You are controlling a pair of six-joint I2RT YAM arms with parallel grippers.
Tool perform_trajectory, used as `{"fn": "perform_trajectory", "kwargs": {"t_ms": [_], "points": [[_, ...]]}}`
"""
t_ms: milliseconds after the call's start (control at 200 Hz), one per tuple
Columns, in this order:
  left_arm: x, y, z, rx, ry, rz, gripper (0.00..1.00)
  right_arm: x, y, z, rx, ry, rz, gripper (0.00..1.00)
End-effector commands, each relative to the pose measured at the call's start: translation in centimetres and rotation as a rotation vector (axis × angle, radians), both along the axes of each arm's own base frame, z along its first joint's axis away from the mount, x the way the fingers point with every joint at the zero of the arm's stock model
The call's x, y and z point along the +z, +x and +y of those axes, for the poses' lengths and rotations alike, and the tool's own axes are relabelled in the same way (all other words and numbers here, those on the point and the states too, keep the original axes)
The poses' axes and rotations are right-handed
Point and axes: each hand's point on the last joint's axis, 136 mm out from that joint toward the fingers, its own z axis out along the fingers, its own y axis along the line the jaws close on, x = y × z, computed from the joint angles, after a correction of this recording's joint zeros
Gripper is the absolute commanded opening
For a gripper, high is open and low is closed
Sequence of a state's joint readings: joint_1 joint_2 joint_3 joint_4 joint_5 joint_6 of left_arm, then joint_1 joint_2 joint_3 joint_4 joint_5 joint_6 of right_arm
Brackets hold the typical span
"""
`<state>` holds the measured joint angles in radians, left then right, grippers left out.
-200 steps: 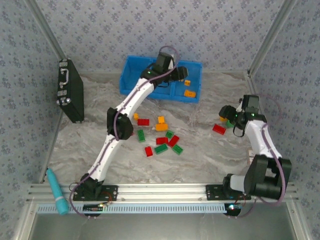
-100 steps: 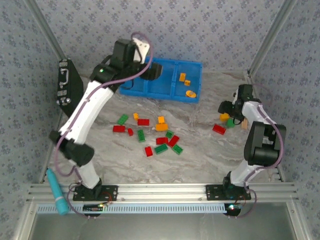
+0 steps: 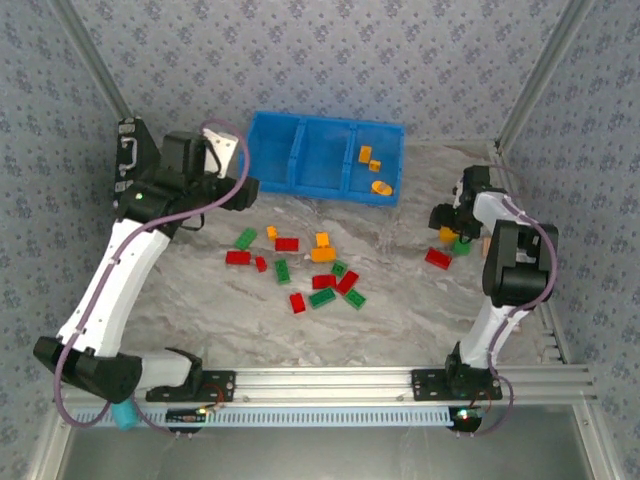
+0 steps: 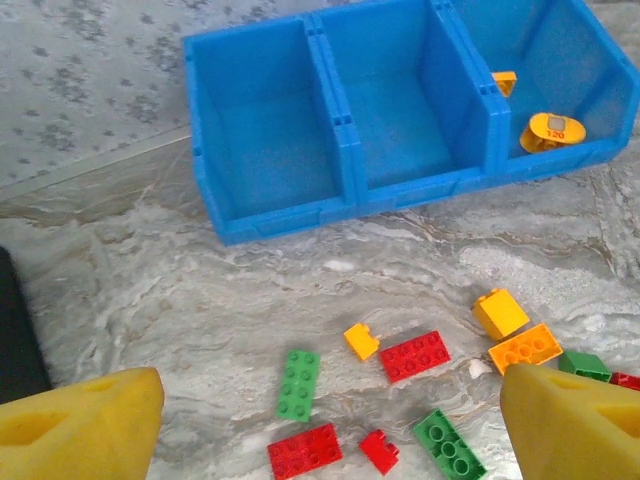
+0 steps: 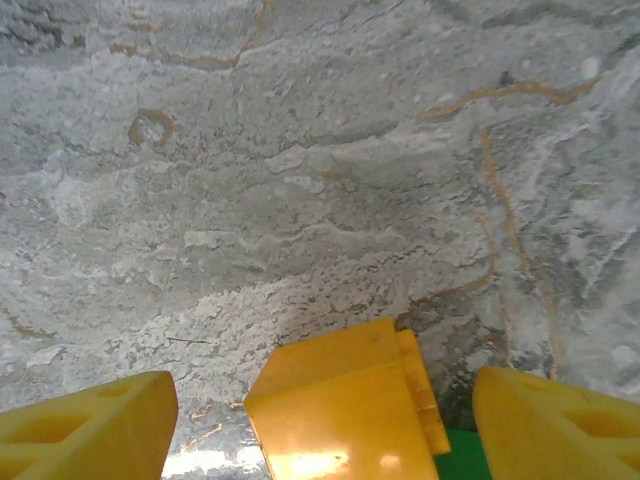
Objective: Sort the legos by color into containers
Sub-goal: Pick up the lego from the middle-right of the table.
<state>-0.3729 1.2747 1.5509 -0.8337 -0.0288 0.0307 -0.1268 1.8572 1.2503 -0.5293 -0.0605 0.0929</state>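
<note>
Lab cell: aluminium frame [image 3: 330,380], wallpapered walls [image 3: 400,50]

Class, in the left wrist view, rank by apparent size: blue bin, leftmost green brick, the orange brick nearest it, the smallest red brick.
Largest: blue bin
Next: leftmost green brick
Last: orange brick and smallest red brick look alike, so unranked.

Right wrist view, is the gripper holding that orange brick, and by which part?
Nothing is held. The right gripper stands open around the orange brick, with a gap on each side. The left gripper is open and empty.
</note>
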Motion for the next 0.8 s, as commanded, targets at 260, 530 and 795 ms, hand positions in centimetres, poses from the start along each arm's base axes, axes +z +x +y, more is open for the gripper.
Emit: {"fn": "perform_trajectory", "kwargs": {"t_ms": [260, 530, 795], "points": [[-1.4, -0.9, 1.4, -0.001, 0.056, 0.047, 0.88, -1.9, -1.1, -0.8, 0.012, -0.11, 0.106, 0.66], [-0.8, -1.0, 2.0, -0.004, 0.086, 0.028, 0.88, -0.9, -0.8, -0.6, 0.019, -0.118, 0.101, 0.42], [-1.4, -1.8, 3.2, 0.024, 0.086, 0.016, 0.89, 7.6, 1.3, 1.4, 0.031, -0.08, -0.06, 0.38]]}}
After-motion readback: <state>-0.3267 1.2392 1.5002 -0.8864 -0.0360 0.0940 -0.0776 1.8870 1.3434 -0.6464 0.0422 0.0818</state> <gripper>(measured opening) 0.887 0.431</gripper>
